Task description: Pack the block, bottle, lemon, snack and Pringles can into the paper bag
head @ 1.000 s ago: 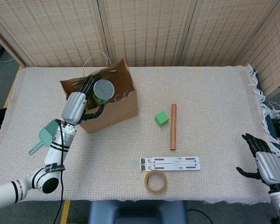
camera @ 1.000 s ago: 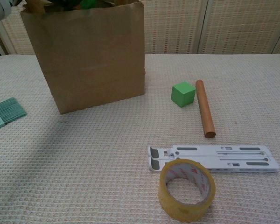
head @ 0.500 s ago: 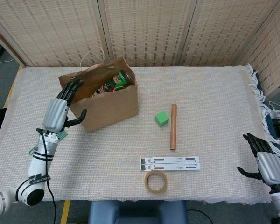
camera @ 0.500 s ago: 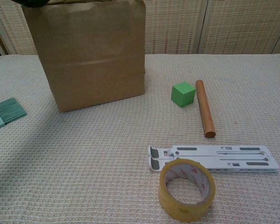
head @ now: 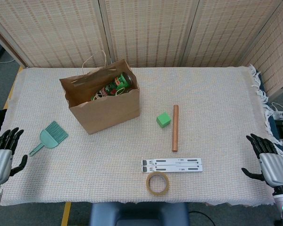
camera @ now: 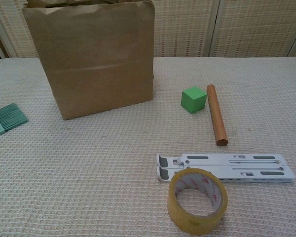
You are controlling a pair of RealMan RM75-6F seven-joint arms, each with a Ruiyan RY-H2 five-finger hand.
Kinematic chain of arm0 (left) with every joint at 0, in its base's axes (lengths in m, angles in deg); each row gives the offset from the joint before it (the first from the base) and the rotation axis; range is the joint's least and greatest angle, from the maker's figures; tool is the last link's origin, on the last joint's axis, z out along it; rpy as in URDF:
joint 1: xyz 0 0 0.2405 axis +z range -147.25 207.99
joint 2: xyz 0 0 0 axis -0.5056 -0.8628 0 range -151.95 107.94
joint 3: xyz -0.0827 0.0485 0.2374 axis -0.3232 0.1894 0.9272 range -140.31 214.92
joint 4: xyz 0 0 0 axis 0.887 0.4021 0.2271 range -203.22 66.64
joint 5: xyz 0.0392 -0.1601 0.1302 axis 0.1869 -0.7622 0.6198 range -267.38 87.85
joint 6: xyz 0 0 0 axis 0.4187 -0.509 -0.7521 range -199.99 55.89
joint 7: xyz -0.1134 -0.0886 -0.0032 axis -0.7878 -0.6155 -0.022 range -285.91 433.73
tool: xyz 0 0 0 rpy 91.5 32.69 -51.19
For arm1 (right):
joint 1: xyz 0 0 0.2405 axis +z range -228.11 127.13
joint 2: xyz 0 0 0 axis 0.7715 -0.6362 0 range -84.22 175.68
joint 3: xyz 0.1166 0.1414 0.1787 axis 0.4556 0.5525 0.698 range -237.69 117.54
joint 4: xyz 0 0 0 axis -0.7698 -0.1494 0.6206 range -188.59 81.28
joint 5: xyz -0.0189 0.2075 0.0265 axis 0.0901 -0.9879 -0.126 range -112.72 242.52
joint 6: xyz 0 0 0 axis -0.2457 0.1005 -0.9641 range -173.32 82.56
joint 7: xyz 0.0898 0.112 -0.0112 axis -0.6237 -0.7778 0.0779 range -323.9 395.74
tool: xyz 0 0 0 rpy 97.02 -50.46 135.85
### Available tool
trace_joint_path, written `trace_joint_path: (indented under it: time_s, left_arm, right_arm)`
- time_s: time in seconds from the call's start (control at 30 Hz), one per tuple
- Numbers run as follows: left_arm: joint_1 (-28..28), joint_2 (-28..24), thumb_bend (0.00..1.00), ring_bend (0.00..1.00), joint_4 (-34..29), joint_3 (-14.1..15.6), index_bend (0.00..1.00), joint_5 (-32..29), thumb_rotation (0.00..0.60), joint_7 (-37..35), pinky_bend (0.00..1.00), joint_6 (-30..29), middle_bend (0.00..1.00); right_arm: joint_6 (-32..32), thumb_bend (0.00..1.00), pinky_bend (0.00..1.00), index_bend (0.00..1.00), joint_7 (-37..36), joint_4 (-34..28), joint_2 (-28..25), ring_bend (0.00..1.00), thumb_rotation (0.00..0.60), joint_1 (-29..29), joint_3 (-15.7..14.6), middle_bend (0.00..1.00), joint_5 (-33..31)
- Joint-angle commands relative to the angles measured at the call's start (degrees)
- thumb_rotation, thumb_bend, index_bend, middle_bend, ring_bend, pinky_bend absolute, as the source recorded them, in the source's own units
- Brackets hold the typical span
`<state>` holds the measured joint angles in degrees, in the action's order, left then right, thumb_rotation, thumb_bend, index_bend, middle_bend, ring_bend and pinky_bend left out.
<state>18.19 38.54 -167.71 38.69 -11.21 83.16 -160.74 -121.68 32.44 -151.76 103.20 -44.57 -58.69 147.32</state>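
Your paper bag [head: 108, 110] stands upright on the desk [head: 217, 94], which is covered in a coarse woven cream cloth. The bag is plain brown kraft, creased along its rim, mouth open. Inside it you can see the Pringles can [head: 117, 84], a green cylinder lying tilted against the right wall, with other contents beneath it too jumbled to identify. The block [head: 163, 119], a small green cube with crisp edges, sits on the cloth well outside the bag, just beside a smooth brown cylindrical rod [head: 175, 127]. Nearer to you lies a flat white slotted folding stand [head: 172, 165], with a roll of translucent yellowish tape [head: 157, 182] touching its near edge. A mint-green hand brush [head: 49, 136] with a fan of bristles lies left of the bag.

Your left robot hand [head: 2, 157] is moving above the desk's left edge, fingers spread apart, empty. Your right robot hand [head: 270, 162] hovers over the right edge, likewise splayed and holding nothing.
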Motion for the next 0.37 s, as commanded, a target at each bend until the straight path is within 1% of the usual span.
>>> trace_joint_path:
  time_s: [0.03, 0.1, 0.17, 0.37]
  left_arm:
    - [3.4, -0.9, 0.38, 0.00, 2.1, 2.3, 0.00, 0.2, 0.600, 3.6, 0.08, -2.0, 0.00]
    - [4.4, -0.7, 0.36, 0.00, 4.1, 2.7, 0.00, 1.7, 0.600, 5.2, 0.06, -3.3, 0.00]
    - [5.2, -0.2, 0.35, 0.00, 5.2, 2.7, 0.00, 2.7, 0.600, 5.0, 0.04, -4.1, 0.00]
    - [5.9, 0.2, 0.35, 0.00, 6.2, 2.0, 0.00, 3.3, 0.600, 4.0, 0.03, -3.3, 0.00]
  right_arm:
    - [-1.1, 0.10, 0.02, 0.00, 3.4, 1.3, 1.0, 0.00, 0.600, -0.2, 0.0, 0.00, 0.5]
    - [-1.8, 0.10, 0.00, 0.00, 5.7, 1.9, 1.6, 0.00, 0.600, -0.3, 0.1, 0.00, 0.6]
    - [-2.2, 0.10, 0.00, 0.00, 6.9, 1.9, 2.1, 0.00, 0.600, -0.3, 0.1, 0.00, 0.6]
    - [-1.9, 0.10, 0.00, 0.00, 6.9, 2.0, 2.4, 0.00, 0.600, -0.2, 0.3, 0.00, 0.3]
